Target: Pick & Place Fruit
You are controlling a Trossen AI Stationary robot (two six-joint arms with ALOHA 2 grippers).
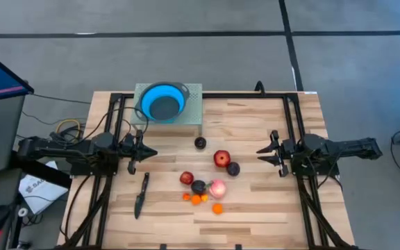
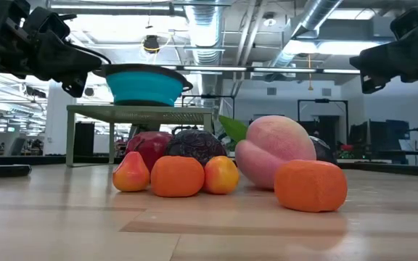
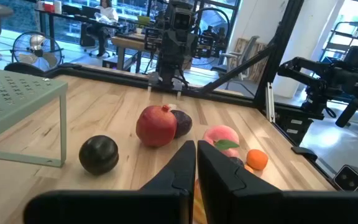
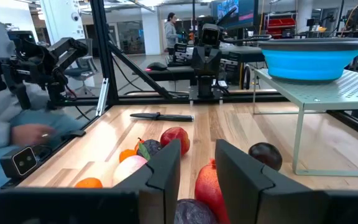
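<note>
The small round fruit (image 1: 208, 182) lies bunched at centre frame in the high view, below the blue collapsible bowl (image 1: 162, 102) on its green stand. The left gripper (image 1: 144, 153) is pressed together; the right gripper (image 1: 264, 151) is slightly spread, empty. A careless reach could scatter neighbours. Only the right wrist view shows a person's hand (image 4: 35, 132) beside the table.

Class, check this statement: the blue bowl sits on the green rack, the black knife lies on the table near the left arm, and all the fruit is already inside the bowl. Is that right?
Not quite. The fruit is not in the blue bowl; it lies loose on the table, as the high view shows. The bowl does sit on the green rack, and the black knife does lie near the left arm.
</note>
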